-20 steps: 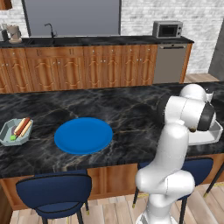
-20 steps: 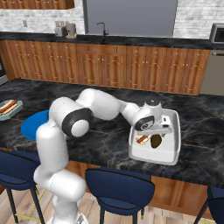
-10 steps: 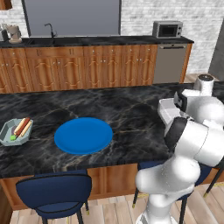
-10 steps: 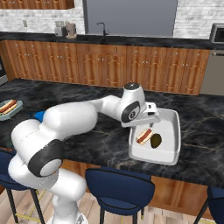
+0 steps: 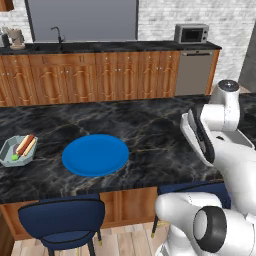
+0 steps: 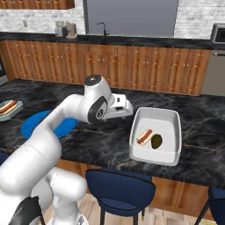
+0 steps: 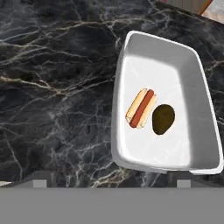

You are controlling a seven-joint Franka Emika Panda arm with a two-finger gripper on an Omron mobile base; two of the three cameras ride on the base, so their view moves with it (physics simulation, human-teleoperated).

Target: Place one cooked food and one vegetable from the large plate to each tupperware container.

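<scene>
Looking at the counter, the large plate [image 5: 95,154] is bare blue now, sitting on the black marble between the two tubs. The little octagonal tupperware container [image 5: 16,150] over at the left end has a hot dog [image 5: 25,144] plus a bit of something green in it. The other tub is a white rectangular container [image 6: 156,136] on the right, holding a hot dog [image 7: 141,108] and a dark avocado-looking thing [image 7: 163,118] lying just beside each other, maybe touching.

The gripper [image 6: 125,107] hangs just left of that white tub with its jaws spread wide and nothing between them.

If anything needed re-grabbing, I'd guess the hot dog is soft and light, so pinch it across the middle of the bun, gently. The avocado looks smooth and rounded, probably slippery, so go across its widest part
</scene>
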